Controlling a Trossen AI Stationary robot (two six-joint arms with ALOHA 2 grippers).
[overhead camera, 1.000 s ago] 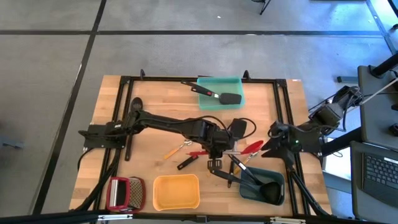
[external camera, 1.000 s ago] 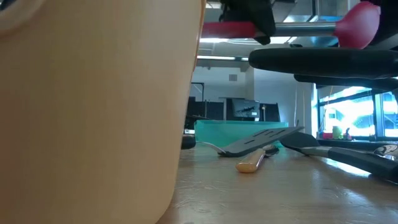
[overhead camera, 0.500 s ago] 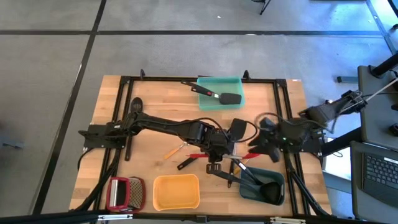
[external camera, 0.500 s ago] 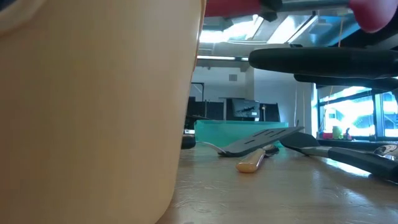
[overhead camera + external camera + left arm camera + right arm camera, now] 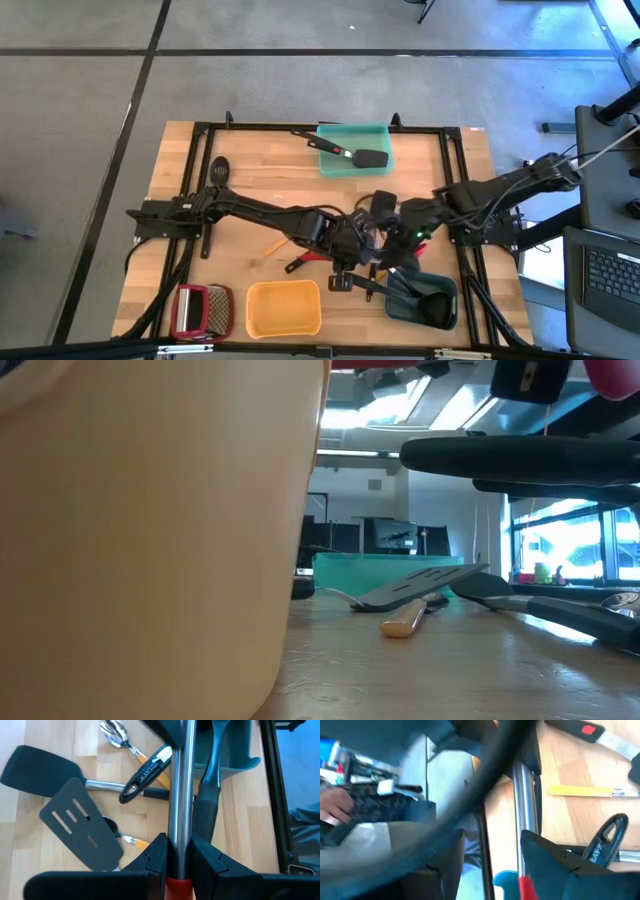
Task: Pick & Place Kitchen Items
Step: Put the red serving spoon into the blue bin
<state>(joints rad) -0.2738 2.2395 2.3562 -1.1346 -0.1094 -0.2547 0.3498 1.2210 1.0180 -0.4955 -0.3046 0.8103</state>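
Note:
A red spoon with a red handle, a shiny metal shaft (image 5: 178, 795) and a red bowl (image 5: 612, 374) hangs above the table's middle. My left gripper (image 5: 346, 250) (image 5: 177, 851) is shut on it. My right gripper (image 5: 402, 243) (image 5: 492, 845) has come in from the table's right and is open, with the shaft (image 5: 522, 805) between its fingers, close to one of them. Below lie a grey slotted turner (image 5: 82, 822), a black spatula (image 5: 40, 765), a black-handled tool (image 5: 145, 770) and small orange-handled metal spoons (image 5: 116, 732) on the wood. My left gripper pinches the spoon's metal shaft (image 5: 178, 837) between its two fingers, just beyond the red handle (image 5: 177, 887). The fingers slant down from the table's left and lie across the shaft. The spoon is lifted clear of the table, roughly level. My right gripper stands around the same shaft farther along; whether a finger (image 5: 547, 860) touches it, I cannot tell.
A grey-blue tray (image 5: 402, 305) with a black ladle stands at the near right. A yellow tray (image 5: 283, 307) and a red-framed grater (image 5: 195, 310) are near the front edge. A teal tray (image 5: 340, 135) at the far middle holds a black spatula. A black spoon (image 5: 218, 170) lies far left.
My right gripper has swung from the table's right edge toward its middle and down, up to the spoon's shaft. My left gripper has lifted the red spoon a little higher and drifted toward the near edge; the spoon stays roughly level.

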